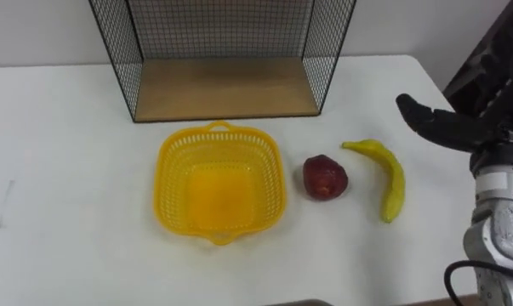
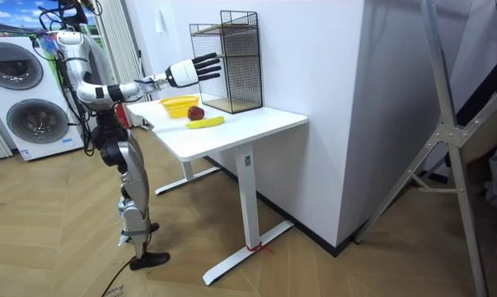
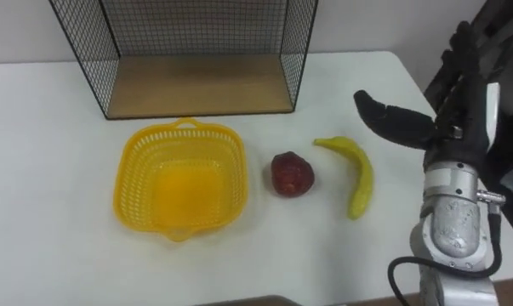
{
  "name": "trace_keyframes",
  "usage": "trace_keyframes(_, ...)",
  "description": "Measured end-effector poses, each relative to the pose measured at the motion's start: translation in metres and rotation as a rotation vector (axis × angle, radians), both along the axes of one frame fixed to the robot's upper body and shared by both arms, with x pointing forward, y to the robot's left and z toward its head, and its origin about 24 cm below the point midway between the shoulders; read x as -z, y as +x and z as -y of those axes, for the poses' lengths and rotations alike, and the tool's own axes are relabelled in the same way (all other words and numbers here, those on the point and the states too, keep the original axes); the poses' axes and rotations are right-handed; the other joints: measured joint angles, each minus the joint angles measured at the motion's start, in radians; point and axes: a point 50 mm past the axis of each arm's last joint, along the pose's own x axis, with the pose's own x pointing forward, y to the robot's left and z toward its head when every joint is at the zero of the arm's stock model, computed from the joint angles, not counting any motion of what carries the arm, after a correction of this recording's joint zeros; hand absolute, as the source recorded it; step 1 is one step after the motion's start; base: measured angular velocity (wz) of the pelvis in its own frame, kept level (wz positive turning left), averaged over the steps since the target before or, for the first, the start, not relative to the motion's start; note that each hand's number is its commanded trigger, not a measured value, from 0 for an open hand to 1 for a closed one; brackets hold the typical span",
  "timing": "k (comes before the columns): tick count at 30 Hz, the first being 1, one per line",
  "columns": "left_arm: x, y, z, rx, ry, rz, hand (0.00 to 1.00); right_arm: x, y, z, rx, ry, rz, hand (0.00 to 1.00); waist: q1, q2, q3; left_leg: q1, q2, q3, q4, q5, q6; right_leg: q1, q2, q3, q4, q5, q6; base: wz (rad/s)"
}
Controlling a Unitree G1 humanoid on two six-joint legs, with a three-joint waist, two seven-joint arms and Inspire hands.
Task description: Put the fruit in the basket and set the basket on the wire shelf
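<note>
Banana (image 3: 358, 174) below and left of the raised, spread right hand (image 3: 462, 119)

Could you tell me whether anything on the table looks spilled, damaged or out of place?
Nothing stands out. The basket sits upright and empty, the red fruit and banana lie beside it, and the shelf stands straight behind. The right hand hovers open nearby.
</note>
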Motion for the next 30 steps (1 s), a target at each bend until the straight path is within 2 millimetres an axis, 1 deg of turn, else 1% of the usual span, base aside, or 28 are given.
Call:
trace_keyframes(1, 0.0, 0.0, 0.0, -0.001, -0.002, -0.001, 0.0, 0.001, 0.0, -0.002, -0.014, -0.001, -0.003, 0.0, -0.001, -0.001, -0.0004, 0.0, 0.0, -0.001, 0.001, 0.0, 0.0, 0.002, 0.001, 0.001, -0.004, 0.0, 0.0, 0.05)
trace_keyframes(2, 0.0, 0.001, 0.0, 0.001, -0.009, 0.0, 0.0, 0.002, 0.001, -0.004, -0.038, -0.004, -0.012, 0.0, -0.002, -0.003, 0.0008, -0.002, 0.0, -0.003, 0.004, 0.0, 0.0, 0.005, 0.001, 0.003, -0.006, 0.0, 0.0, 0.05)
trace_keyframes(6, 0.0, 0.004, 0.001, 0.007, -0.018, 0.005, 0.0, 0.019, 0.003, -0.01, -0.12, -0.033, -0.109, 0.0, 0.002, -0.009, 0.0008, -0.002, 0.0, -0.006, 0.006, 0.0, 0.0, 0.004, 0.003, 0.008, -0.006, 0.001, -0.001, 0.01)
trace_keyframes(10, 0.0, 0.004, 0.001, 0.006, -0.017, 0.003, 0.0, 0.034, 0.004, -0.017, -0.2, -0.064, -0.211, 0.0, 0.003, -0.009, 0.0005, -0.003, 0.0, -0.011, 0.006, 0.0, 0.0, 0.004, 0.003, 0.008, -0.006, 0.001, -0.002, 0.0)
trace_keyframes(17, 0.0, 0.007, 0.001, 0.007, -0.017, 0.009, 0.0, 0.036, 0.004, -0.02, -0.241, -0.093, -0.227, 0.0, 0.019, -0.01, 0.0003, -0.006, -0.001, -0.025, 0.006, 0.0, 0.0, 0.007, 0.003, 0.005, -0.009, 0.001, -0.002, 0.04)
trace_keyframes(20, 0.0, 0.006, 0.001, 0.007, -0.016, 0.008, 0.0, 0.04, 0.004, -0.019, -0.243, -0.089, -0.246, 0.0, 0.022, -0.01, 0.0005, -0.001, -0.002, -0.03, 0.008, 0.0, 0.0, 0.02, 0.003, 0.003, -0.018, 0.001, -0.002, 0.08)
trace_keyframes(26, 0.0, 0.004, 0.001, 0.006, -0.017, 0.001, 0.0, 0.047, 0.003, -0.018, -0.26, -0.088, -0.284, 0.0, 0.024, -0.005, 0.004, 0.001, -0.004, -0.039, 0.009, 0.0, 0.0, 0.03, 0.004, 0.004, -0.022, 0.001, -0.002, 0.06)
trace_keyframes(30, 0.0, 0.003, 0.001, 0.006, -0.017, 0.0, 0.0, 0.047, 0.004, -0.021, -0.282, -0.091, -0.287, 0.0, 0.029, -0.005, 0.0042, 0.0, -0.004, -0.04, 0.009, 0.0, 0.0, 0.031, 0.005, 0.005, -0.022, 0.001, -0.002, 0.01)
